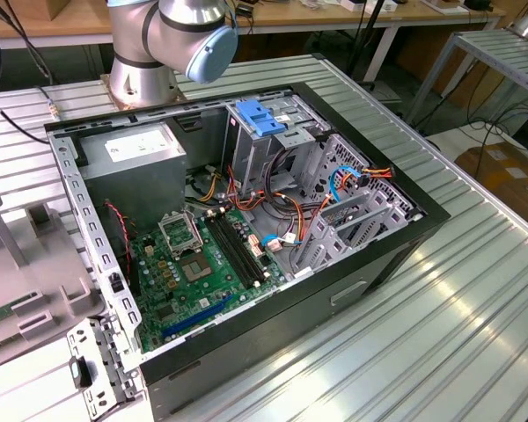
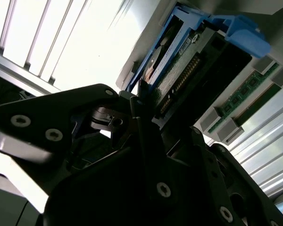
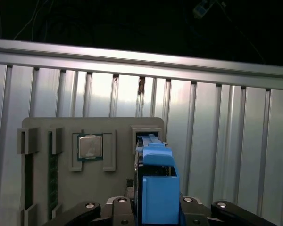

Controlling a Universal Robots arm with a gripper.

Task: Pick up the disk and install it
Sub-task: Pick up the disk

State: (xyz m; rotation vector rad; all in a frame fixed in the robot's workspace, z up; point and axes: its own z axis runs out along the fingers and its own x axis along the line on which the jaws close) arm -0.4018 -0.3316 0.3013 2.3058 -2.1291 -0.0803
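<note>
Disk: bright blue carrier, dark body. Gripper: black. Tray: grey. Table: silver, ribbed. Motherboard: green. Case: black.

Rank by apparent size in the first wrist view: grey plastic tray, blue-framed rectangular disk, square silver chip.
1. grey plastic tray
2. blue-framed rectangular disk, nearer the camera, so unsure
3. square silver chip

Disk in smooth blue plastic
</note>
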